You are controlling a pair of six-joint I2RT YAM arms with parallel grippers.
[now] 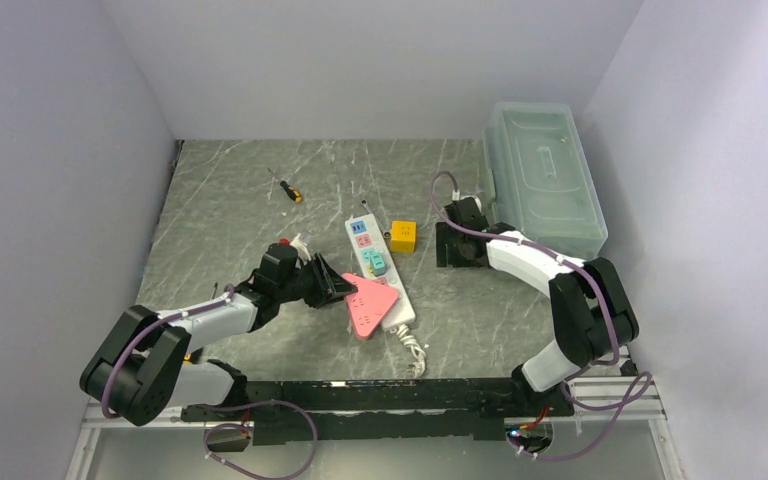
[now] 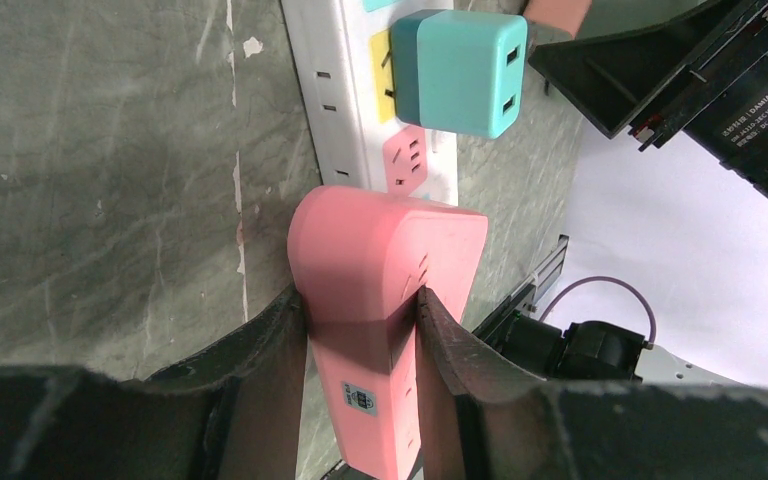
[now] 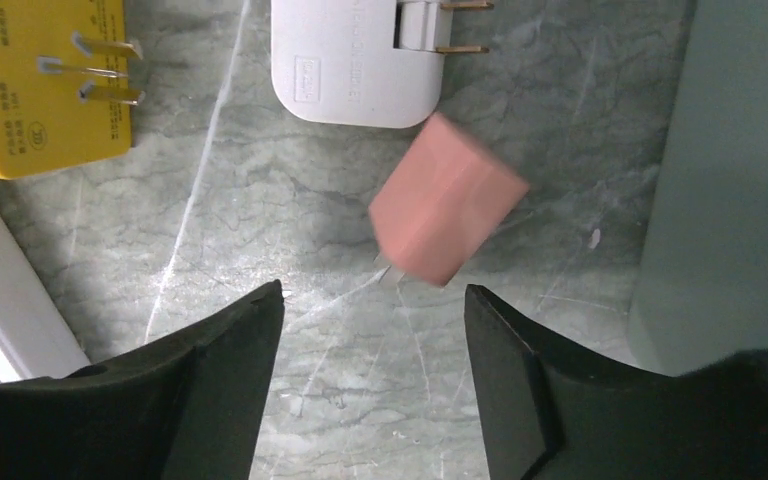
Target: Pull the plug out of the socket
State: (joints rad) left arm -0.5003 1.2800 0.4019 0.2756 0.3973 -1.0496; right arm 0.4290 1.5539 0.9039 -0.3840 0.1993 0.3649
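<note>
The task looks partly done. The socket [image 1: 381, 270] lies in the middle of the table [image 1: 230, 200], with its long side running from near to far. The left gripper [image 2: 360, 300] is pressed on both sides of a large pink plug [image 2: 390, 240], which sits tilted over the near end of the socket. The pictures do not show its pins, so it cannot be told whether this plug is fully out or only half lifted.

A teal plug [image 2: 460, 70] sits in a yellow outlet face further along the strip, so at least this one seems left to pull.

To the right of the socket, two things lie loose on the table: a yellow plug [image 3: 45, 85] and a white plug [image 3: 355, 60], both with bare pins showing. A small pink block [image 3: 447, 212], whose outline is blurred, is falling, just let go by the right gripper. The right gripper [image 3: 372, 295] hovers just above them with its fingers spread wide and nothing between them. A clear box [image 1: 540, 175] stands at the far right.

What is probably left is to bring the pink plug clear of the strip and then take the teal one.
</note>
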